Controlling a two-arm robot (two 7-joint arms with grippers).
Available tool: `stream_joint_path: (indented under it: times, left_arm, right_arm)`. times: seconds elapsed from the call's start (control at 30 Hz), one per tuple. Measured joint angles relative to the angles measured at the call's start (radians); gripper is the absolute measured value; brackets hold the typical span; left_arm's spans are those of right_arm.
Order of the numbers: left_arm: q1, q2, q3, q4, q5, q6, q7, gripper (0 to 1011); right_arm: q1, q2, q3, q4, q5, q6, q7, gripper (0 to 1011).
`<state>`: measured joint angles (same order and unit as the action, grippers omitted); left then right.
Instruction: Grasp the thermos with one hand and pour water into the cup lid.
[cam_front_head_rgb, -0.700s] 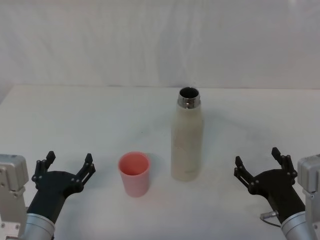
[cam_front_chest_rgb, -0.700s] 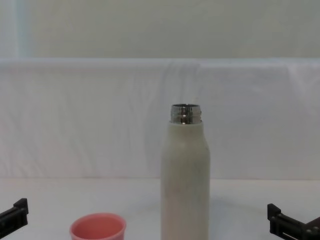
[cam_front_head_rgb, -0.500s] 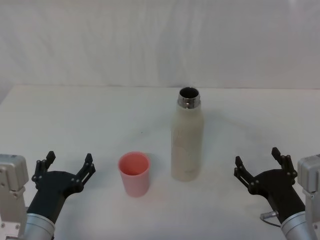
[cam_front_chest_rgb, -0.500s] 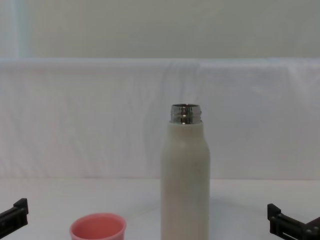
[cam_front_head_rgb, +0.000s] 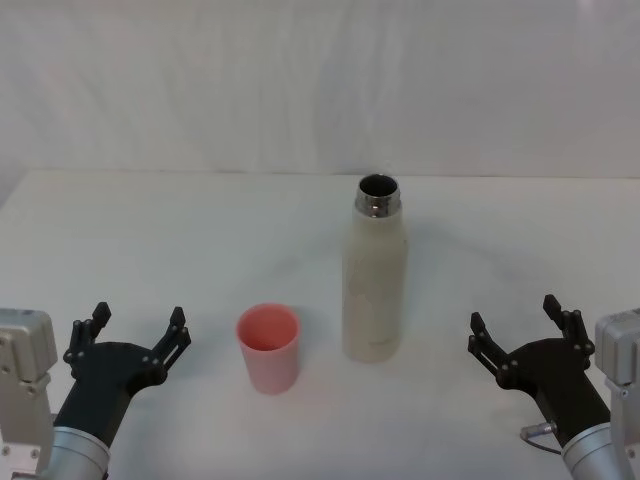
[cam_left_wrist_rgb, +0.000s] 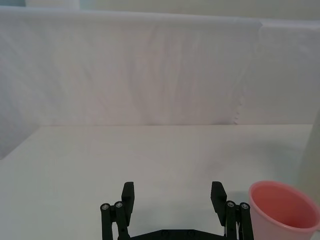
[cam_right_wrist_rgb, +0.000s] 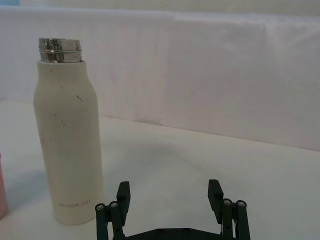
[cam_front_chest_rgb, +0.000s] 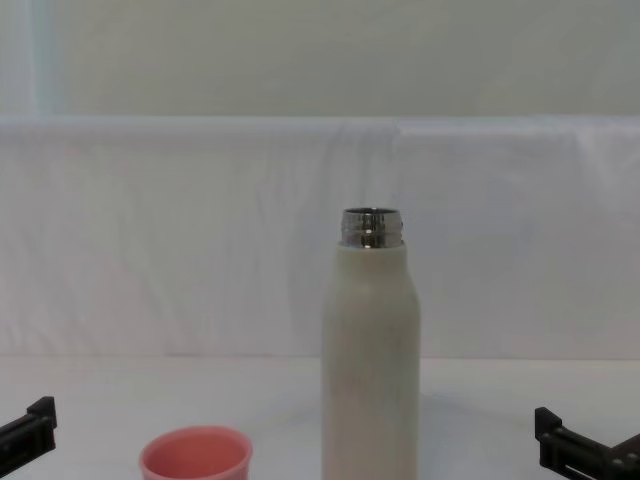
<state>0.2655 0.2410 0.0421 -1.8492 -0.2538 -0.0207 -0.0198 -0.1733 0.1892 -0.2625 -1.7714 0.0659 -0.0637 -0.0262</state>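
Thermos (cam_front_head_rgb: 375, 275) upright at table centre, uncapped; cup lid (cam_front_head_rgb: 268, 347) close by at its eight o'clock. Right gripper (cam_front_head_rgb: 521, 343) at four o'clock, spread wide, empty; left gripper (cam_front_head_rgb: 134, 341) likewise, parked. Best approached level from the right, clamping mid-body, avoiding the cup.

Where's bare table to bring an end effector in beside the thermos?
Bare table lies between the thermos and the right end effector, and behind both objects. Tightest is the gap between thermos and cup lid. The left end effector sits left of the lid.
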Motion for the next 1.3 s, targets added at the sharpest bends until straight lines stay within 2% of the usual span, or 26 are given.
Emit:
stream_joint_path:
  times: [0.63, 1.0, 1.03, 1.3]
  left_arm:
    - [0.000, 0.000, 0.000, 0.000, 0.000, 0.000, 0.000, 1001]
    - [0.000, 0.000, 0.000, 0.000, 0.000, 0.000, 0.000, 1001]
    - [0.000, 0.000, 0.000, 0.000, 0.000, 0.000, 0.000, 1001]
    - [0.000, 0.000, 0.000, 0.000, 0.000, 0.000, 0.000, 1001]
  right_arm:
    - [0.000, 0.000, 0.000, 0.000, 0.000, 0.001, 0.001, 1001]
    - [-0.023, 0.001, 0.049, -0.099, 0.077, 0.061, 0.113, 1001]
    - [-0.030, 0.007, 0.060, -0.125, 0.096, 0.081, 0.140, 1001]
    - [-0.048, 0.054, 0.081, -0.192, 0.143, 0.150, 0.222, 1001]
